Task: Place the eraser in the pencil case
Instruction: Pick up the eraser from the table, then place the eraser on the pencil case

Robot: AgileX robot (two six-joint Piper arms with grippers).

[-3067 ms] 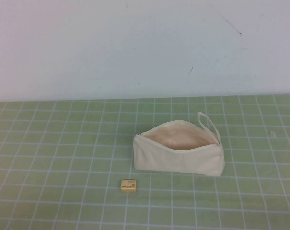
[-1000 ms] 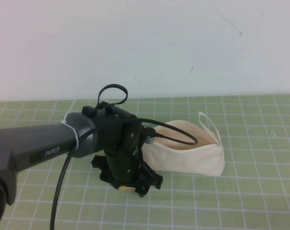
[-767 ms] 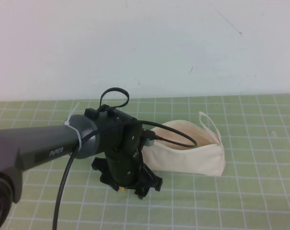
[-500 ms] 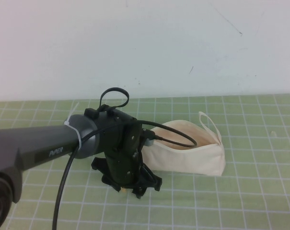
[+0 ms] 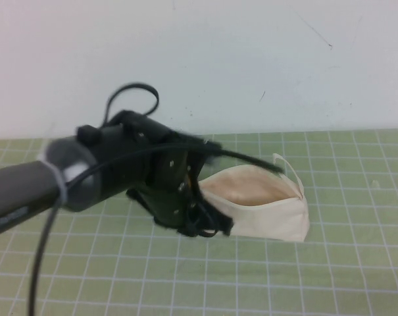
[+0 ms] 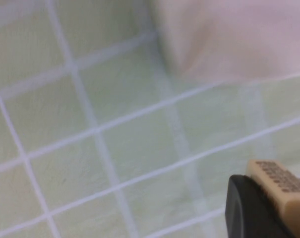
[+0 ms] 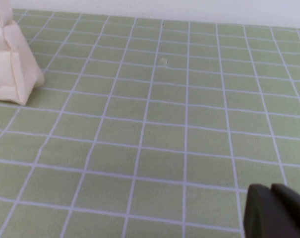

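The cream pencil case lies open on the green grid mat, mouth up, with its loop strap at the right end. It also shows in the left wrist view and in the right wrist view. My left gripper hangs above the mat at the pouch's left front corner, shut on the tan eraser. The eraser sits against a black finger; in the high view the gripper hides it. My right gripper is over bare mat to the right of the pouch, its fingers together and empty.
The green grid mat covers the table up to a white back wall. The left arm and its cable cross the left half of the high view.
My left gripper has risen off the mat and moved back and right toward the pouch's left end. The eraser is gone from its spot on the mat.
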